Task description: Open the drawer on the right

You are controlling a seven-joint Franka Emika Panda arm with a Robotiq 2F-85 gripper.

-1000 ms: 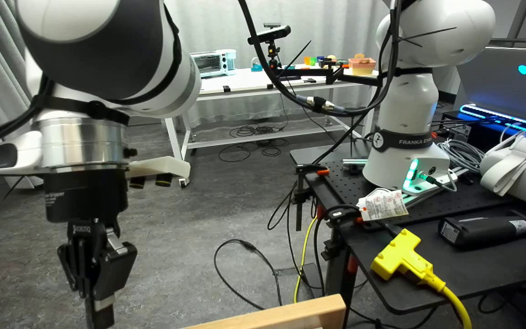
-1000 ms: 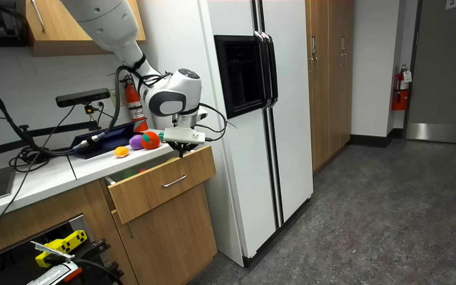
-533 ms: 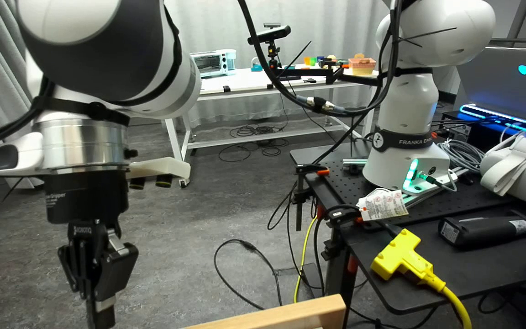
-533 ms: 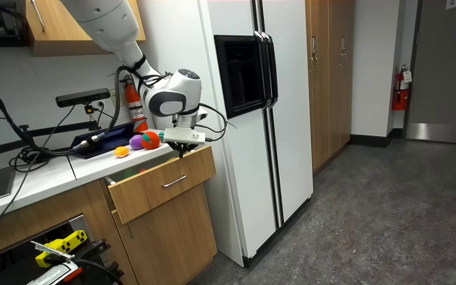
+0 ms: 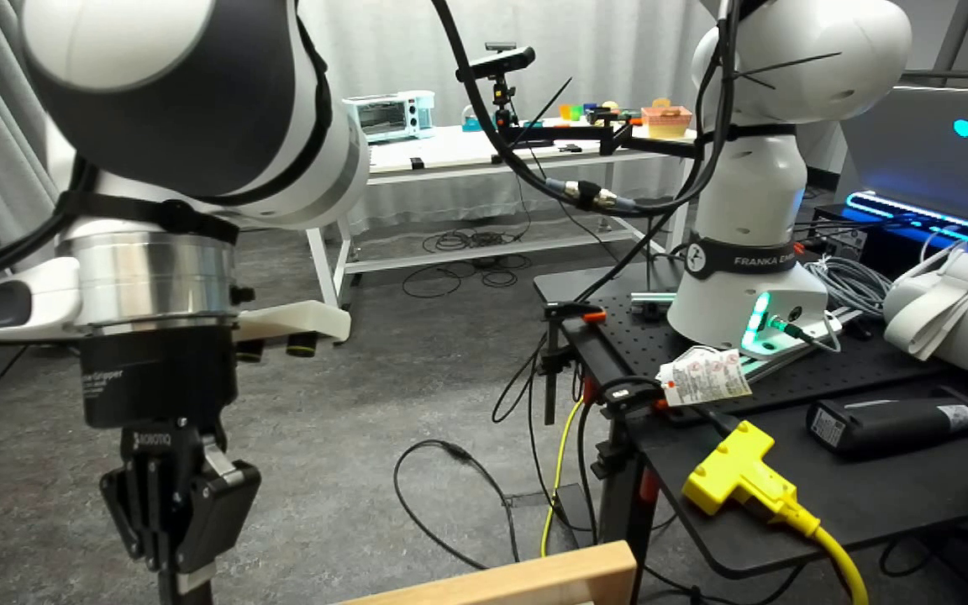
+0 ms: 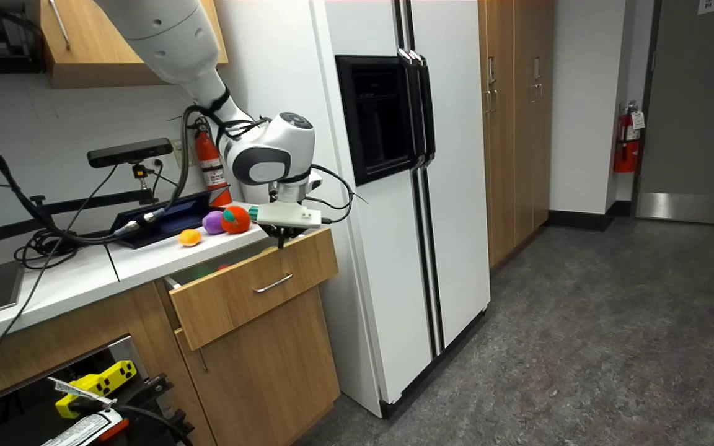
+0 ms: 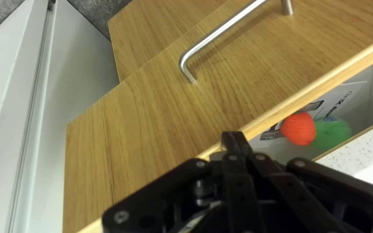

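Wrist view: gripper [image 7: 234, 139], jaws together; drawer [image 7: 206, 106] partly hidden behind it; contact unclear

Drawer [image 6: 242, 300] partly open; end effector [image 6: 281, 246] by rim [image 6: 227, 271]

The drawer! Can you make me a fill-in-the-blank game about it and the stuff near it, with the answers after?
1. On the front of the drawer is one metal ____.
2. In the wrist view, an orange-red round thing in the drawer is next to another round thing coloured ____.
3. The shut end effector is mostly ____ in colour.
4. Right beside the drawer stands a tall white ____.

Missing words: handle; green; black; fridge.
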